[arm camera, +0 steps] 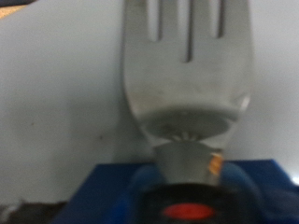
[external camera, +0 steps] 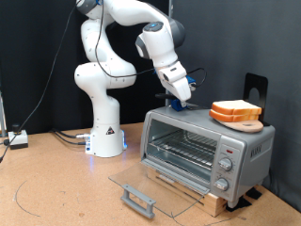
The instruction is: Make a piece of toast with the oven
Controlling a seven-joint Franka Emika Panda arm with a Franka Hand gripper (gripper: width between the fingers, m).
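The silver-grey oven [external camera: 202, 146] stands on a wooden base at the exterior view's right. Its glass door [external camera: 155, 181] lies open and flat, with the grey bar handle [external camera: 137, 199] in front, and the wire rack inside is bare. Two bread slices, the toast [external camera: 235, 109], lie stacked on a round wooden board [external camera: 246, 123] on the oven's top. My gripper [external camera: 182, 97] hangs just above the oven's top left corner, left of the toast. In the wrist view a metal fork [arm camera: 187, 75] with a black handle [arm camera: 103, 191] fills the picture, under the open gripper against a pale surface.
A black stand [external camera: 256, 89] rises behind the oven at the right. The arm's white base [external camera: 105, 137] stands at the left of the oven, with cables and a small box [external camera: 17, 138] on the brown table at the far left.
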